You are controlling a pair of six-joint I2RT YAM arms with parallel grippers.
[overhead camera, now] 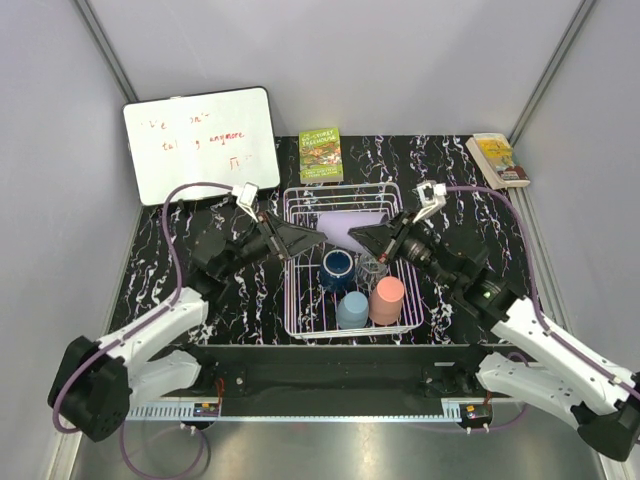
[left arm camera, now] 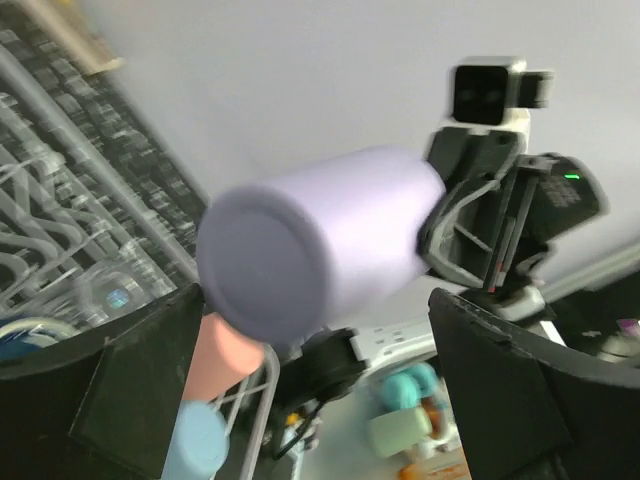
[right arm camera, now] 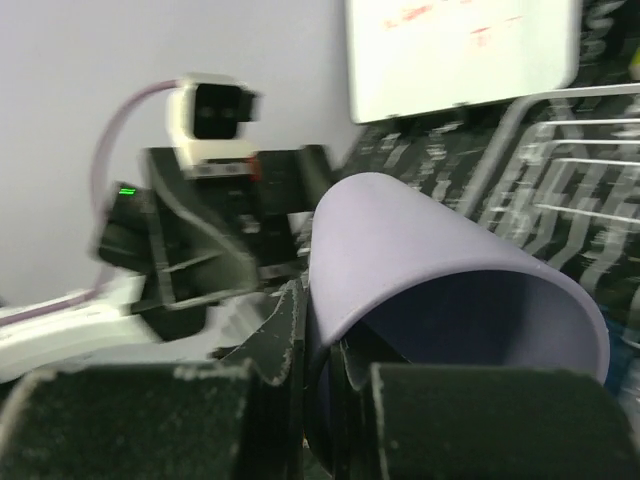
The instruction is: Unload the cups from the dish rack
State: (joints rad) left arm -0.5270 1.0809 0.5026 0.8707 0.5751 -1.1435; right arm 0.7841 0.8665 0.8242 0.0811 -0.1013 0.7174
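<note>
**Our right pincer [overhead camera: 362, 234] has one cup in hand; four wait in the rack**

It is closed on the rim of the lavender plastic tumbler [overhead camera: 349, 226], one finger inside the mouth and one outside. The tumbler lies on its side above the white wire dish rack [overhead camera: 290, 300]. Our left pincer [overhead camera: 314, 238] faces it, jaws spread wide about the tumbler's base and gripping nothing.

Nearer us and lower stand the light blue plastic tumbler [overhead camera: 352, 310] and the salmon-pink plastic tumbler [overhead camera: 388, 300]. Just below the pincers sit the dark blue plastic tumbler [overhead camera: 337, 266] and the clear faceted glass [overhead camera: 372, 268].

We judge the unloading barely begun: the first cup is not yet set down, and four remain.

Bright even light, wrist views blurred
</note>
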